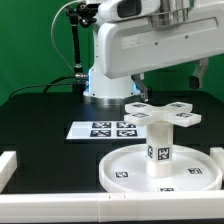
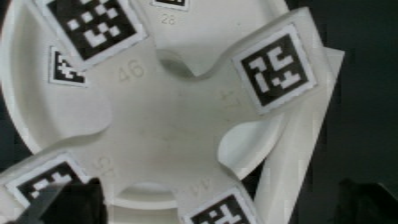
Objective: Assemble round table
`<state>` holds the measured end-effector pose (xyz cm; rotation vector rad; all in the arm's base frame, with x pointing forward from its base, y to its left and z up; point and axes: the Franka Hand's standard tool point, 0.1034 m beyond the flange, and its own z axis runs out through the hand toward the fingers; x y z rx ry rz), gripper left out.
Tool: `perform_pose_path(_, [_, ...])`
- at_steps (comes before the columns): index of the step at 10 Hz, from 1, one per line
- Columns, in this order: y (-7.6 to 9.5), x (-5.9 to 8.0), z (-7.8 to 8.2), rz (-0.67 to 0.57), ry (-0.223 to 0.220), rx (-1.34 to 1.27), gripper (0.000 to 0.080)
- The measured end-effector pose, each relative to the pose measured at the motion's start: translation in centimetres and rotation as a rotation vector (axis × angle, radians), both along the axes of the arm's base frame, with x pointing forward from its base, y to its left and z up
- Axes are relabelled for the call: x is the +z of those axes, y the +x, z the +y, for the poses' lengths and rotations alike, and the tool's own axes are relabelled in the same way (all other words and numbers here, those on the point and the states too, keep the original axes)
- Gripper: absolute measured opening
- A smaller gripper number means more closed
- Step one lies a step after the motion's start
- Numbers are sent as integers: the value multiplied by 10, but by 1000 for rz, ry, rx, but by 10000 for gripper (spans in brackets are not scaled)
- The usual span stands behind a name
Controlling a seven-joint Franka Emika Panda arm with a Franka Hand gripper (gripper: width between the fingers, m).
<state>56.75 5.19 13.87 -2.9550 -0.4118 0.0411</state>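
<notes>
**Status.** Stack built up but, by judgement, not finished. All three parts stand one on another in the lower right of the exterior view.
- Round disc: lies flat on the black table, rim up, between the white bars.
- Cross-shaped foot: sits level on top of the leg, centred, arms spread. The wrist view shows it close and filling the frame.
- Cylinder leg: upright at the disc's middle, tag facing the camera.
- Left to do, as judged: seating or tightening the foot on the leg. Neither view shows whether the joints are tight.

**Arm.** Panda arm: fills the upper right of the exterior view, reaching forward from its base at upper centre, wrist pointing down just above the foot.
- Gripper: poised over the foot, jaws apart. Its dark fingertips flank one arm of the foot and do not appear to press on it.

**Other.** Marker board: flat at centre left, apart from the disc.
</notes>
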Motion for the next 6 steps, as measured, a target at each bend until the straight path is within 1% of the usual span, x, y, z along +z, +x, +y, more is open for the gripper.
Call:
perform_pose_path(1, [0, 0, -1, -14, 0, 103, 649])
perform_pose_path(3, [1, 1, -3, -44, -44, 389, 649])
perform_pose_path(4, [3, 3, 0, -50, -70, 491, 649])
perform_pose_path(5, [5, 5, -1, -60, -86, 568, 649])
perform_pose_path(6, [5, 4, -2, -62, -84, 602, 649])
